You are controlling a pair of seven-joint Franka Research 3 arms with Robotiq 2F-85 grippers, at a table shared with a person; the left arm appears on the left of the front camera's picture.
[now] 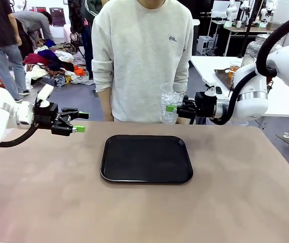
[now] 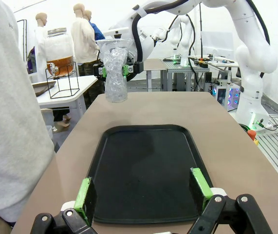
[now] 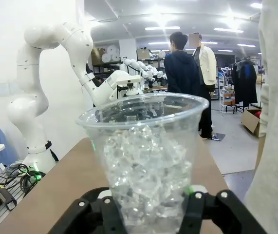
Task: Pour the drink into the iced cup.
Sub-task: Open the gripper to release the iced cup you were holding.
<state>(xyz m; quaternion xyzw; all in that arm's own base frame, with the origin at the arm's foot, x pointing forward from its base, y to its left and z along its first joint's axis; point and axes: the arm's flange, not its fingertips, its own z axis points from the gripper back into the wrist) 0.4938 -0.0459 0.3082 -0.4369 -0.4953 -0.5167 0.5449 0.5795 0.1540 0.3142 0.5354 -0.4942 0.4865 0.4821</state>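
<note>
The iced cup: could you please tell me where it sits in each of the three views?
Front view: cup right of centre, in the right gripper, before the person's sweatshirt.
Left wrist view: cup upper left of centre, beyond the tray's far end.
Right wrist view: cup centre foreground.
Shared landmark: the sweatshirt.

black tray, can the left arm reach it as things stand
Probably yes: the left gripper hangs open left of the black tray, with nothing between them, and the right gripper holds the iced cup beyond its far edge.
</note>
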